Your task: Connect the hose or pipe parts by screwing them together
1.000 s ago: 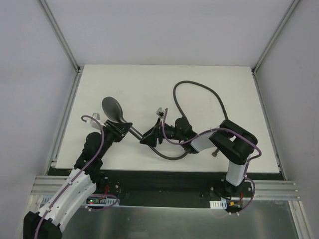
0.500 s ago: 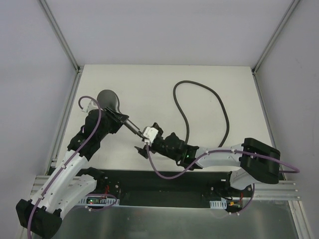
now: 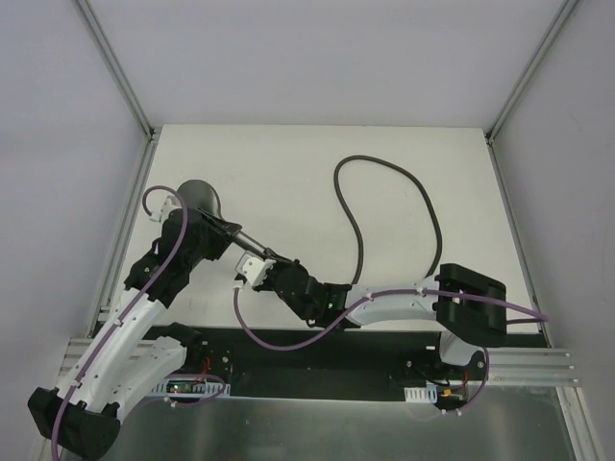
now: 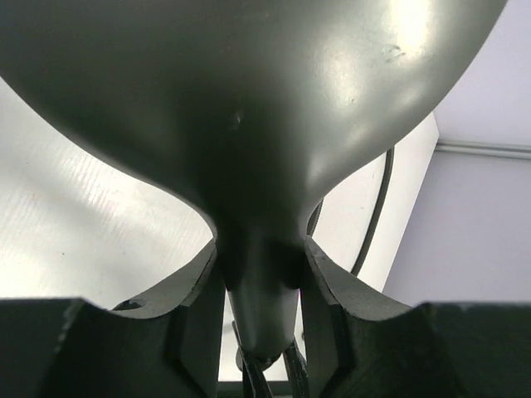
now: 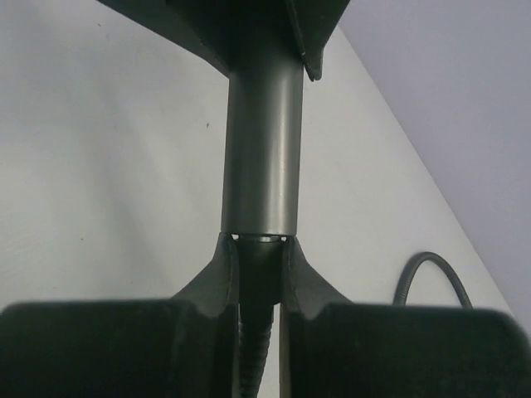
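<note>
Gripping the shower head by the handle, the left pincer is closed around it — round head just past its fingers. The right pincer is clamped on the hose end, which meets the handle's tip straight ahead.

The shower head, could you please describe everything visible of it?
The shower head is dark grey with a smooth, rounded back tapering into a straight tubular handle. It is held over the left side of the table, head toward the far-left. The left gripper clamps its neck; at the handle's end the right gripper pinches the hose fitting against it.
</note>
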Controlling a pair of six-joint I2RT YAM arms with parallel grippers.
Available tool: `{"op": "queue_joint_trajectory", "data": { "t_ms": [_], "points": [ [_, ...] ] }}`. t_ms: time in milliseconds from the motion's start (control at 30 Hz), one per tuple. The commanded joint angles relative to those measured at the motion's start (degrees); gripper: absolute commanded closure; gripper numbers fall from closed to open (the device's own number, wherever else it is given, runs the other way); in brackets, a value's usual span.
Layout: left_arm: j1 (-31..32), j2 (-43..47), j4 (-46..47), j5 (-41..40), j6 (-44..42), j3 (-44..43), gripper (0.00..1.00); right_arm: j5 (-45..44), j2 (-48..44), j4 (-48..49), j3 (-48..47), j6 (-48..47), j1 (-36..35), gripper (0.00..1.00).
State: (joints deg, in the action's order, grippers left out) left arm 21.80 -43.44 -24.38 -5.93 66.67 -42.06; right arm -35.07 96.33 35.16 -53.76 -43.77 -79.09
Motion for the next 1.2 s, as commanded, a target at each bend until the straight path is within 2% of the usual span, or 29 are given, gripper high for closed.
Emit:
{"op": "queue_joint_trajectory", "data": {
  "t_ms": [0, 67, 233, 333, 367, 400, 433, 467, 500, 533, 600, 633, 700, 733, 767, 800, 867, 900, 933, 1000, 1067, 1100, 1167],
  "points": [
    [0.52, 4.75, 3.63, -0.13, -3.56, 0.57, 1.00, 4.03, -0.79, -4.91, -3.98, 4.47, 0.68, 0.99],
    [0.43, 6.60, 6.17, 0.13, -4.09, 2.85, 1.00, 9.89, -1.76, -5.89, -4.07, 9.02, 1.83, 0.99],
    [0.52, 15.13, 24.15, 5.13, -3.74, 15.48, 1.00, 26.08, -5.45, -5.28, -1.45, 22.22, 9.38, 0.99],
    [0.52, 19.79, 34.27, 5.85, -5.67, 21.75, 1.00, 38.80, -6.94, -0.02, 1.01, 30.74, 14.56, 0.99],
    [0.43, 20.76, 37.45, 7.24, -6.81, 23.24, 1.00, 46.68, -7.04, 2.52, 3.28, 34.24, 16.14, 0.99],
    [0.43, 22.59, 40.52, 7.95, -7.34, 26.56, 1.00, 51.02, -6.78, 9.77, 4.44, 37.58, 19.55, 0.99],
    [0.43, 23.13, 47.51, 9.00, -7.87, 28.33, 1.00, 59.07, -5.64, 14.80, 5.76, 46.23, 21.24, 0.99],
    [0.52, 23.49, 50.19, 10.40, -8.75, 29.92, 1.00, 62.37, -4.50, 20.68, 8.55, 50.75, 22.91, 0.99],
    [0.52, 23.66, 52.14, 11.03, -9.10, 32.28, 1.00, 65.19, -1.53, 33.97, 9.71, 55.15, 25.62, 0.99],
    [0.52, 23.58, 54.16, 11.64, -9.98, 33.26, 1.00, 69.13, 0.41, 40.54, 10.68, 65.20, 26.87, 0.99],
    [0.52, 22.53, 59.61, 13.58, -10.69, 35.63, 1.00, 71.10, 5.24, 52.58, 11.04, 73.17, 30.03, 0.99],
    [0.52, 22.09, 60.41, 14.02, -11.04, 35.91, 1.00, 72.50, 5.96, 52.65, 10.61, 75.21, 30.31, 0.99],
    [0.43, 20.51, 60.51, 14.81, -11.39, 35.74, 1.00, 72.69, 6.32, 52.30, 11.39, 74.01, 30.49, 0.99],
    [0.43, 20.07, 60.16, 14.81, -11.65, 35.39, 1.00, 72.08, 6.23, 52.12, 11.83, 73.05, 30.40, 0.96],
    [0.52, 19.63, 59.20, 14.64, -11.57, 34.86, 1.00, 71.38, 6.06, 51.68, 12.27, 72.43, 30.48, 0.87],
    [0.43, 19.19, 54.92, 12.90, -11.48, 33.03, 1.00, 70.41, 4.93, 49.59, 13.32, 71.46, 30.66, 0.69],
    [0.43, 18.40, 49.10, 10.95, -12.62, 30.47, 1.00, 67.68, 3.34, 44.77, 14.46, 67.35, 30.57, 0.54],
    [0.52, 18.13, 45.08, 9.99, -13.40, 28.46, 1.00, 66.72, 1.33, 42.91, 14.91, 65.67, 30.57, 0.41],
    [0.43, 18.04, 43.47, 8.32, -14.28, 27.66, 1.00, 65.06, 0.27, 40.71, 15.78, 64.17, 30.66, 0.35],
    [0.52, 18.21, 41.27, 7.08, -15.08, 26.16, 1.00, 64.25, -2.62, 34.47, 16.23, 59.43, 30.49, 0.32],
    [0.52, 17.96, 40.30, 6.29, -15.78, 25.63, 1.00, 63.11, -4.13, 30.69, 16.93, 56.96, 30.40, 0.41],
    [0.43, 17.52, 39.16, 6.29, -15.70, 24.58, 1.00, 62.15, -5.27, 30.24, 17.37, 55.91, 30.57, 0.51],
    [0.43, 16.29, 35.12, 3.92, -15.79, 23.00, 1.00, 59.25, -6.15, 29.27, 18.42, 55.55, 30.75, 0.53]
  ]
}}
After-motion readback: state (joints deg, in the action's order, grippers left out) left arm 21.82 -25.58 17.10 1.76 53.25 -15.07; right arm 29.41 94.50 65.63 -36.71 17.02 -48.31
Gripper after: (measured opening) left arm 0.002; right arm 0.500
